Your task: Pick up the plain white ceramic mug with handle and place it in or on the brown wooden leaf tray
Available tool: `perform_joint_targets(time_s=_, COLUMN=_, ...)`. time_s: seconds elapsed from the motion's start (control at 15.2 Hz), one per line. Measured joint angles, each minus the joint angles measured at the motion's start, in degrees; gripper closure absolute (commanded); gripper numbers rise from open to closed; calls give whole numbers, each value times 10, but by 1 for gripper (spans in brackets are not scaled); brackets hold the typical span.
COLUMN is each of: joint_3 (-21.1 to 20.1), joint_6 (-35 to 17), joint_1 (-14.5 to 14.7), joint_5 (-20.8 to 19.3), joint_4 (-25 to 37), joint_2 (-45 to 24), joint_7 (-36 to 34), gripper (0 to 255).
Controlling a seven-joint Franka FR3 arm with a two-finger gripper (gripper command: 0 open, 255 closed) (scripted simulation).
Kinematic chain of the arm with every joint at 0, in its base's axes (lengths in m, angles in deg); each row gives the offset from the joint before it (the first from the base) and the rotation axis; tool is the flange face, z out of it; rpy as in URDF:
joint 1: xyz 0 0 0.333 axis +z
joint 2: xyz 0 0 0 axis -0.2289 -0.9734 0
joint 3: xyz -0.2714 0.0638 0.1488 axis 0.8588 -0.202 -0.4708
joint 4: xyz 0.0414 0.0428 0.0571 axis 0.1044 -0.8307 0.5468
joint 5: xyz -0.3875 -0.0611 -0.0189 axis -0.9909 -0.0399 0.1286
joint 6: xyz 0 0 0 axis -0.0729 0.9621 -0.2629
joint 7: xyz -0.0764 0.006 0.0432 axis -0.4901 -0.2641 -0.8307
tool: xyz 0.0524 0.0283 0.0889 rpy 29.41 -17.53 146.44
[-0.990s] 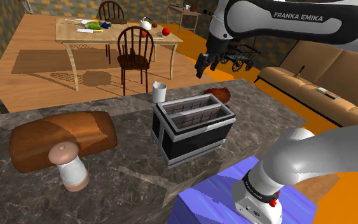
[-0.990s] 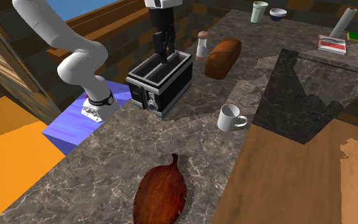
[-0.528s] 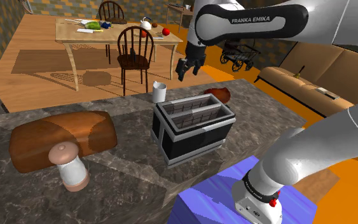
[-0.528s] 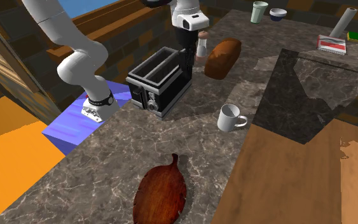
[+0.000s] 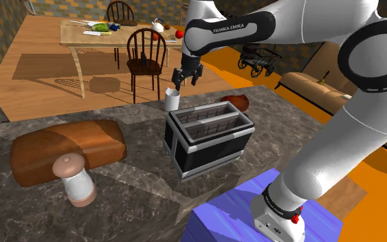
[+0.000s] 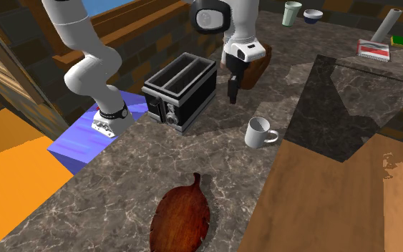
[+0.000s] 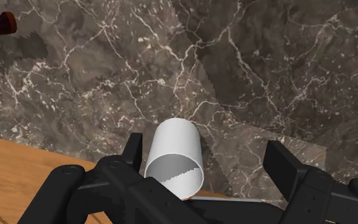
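Nearest me, on the dark marbled counter (image 5: 137, 196), stood a squat shaker (image 5: 77, 180) with a brown loaf (image 5: 68, 151) just behind it, and beside those a black two-slot toaster (image 5: 209, 136). Past the toaster's far corner sat the white mug (image 5: 172, 98), upright on the counter near its far edge, mouth to the ceiling (from the second exterior view its handle stuck out toward that view's right). The black gripper (image 5: 185, 77) hung in the air above it, a touch toward the shoulder view's right, fingers spread apart and holding nothing. Looking along the hand, the mug (image 7: 175, 156) lay below the gap but crowded one finger (image 7: 133, 149) and stood well clear of the other (image 7: 282, 167). That offset, to my eye, was what the coming move turned on: the hand wanted sliding sideways until the mug sat midway, then lowering straight down along the mug's upright axis, with the handle kept out of the fingers' way. The brown leaf tray (image 5: 236, 102) lay flat beyond the toaster's other end, well apart from the mug, so the carry would run along the counter's far side. Farther off, on the wooden floor, stood a dining table (image 5: 116, 31) and chairs (image 5: 146, 58).
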Motion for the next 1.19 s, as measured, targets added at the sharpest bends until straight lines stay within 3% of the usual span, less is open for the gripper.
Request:
perform_joint_targets(time_s=0.73, joint_3=1, joint_6=-8, joint_1=8, joint_5=-2, joint_4=210, joint_2=-244, joint_7=-34, gripper=0)
perform_joint_targets(time_s=1.19, joint_3=3, joint_6=-47, joint_1=9, joint_5=-5, joint_4=199, joint_2=-274, joint_7=-37, gripper=0)
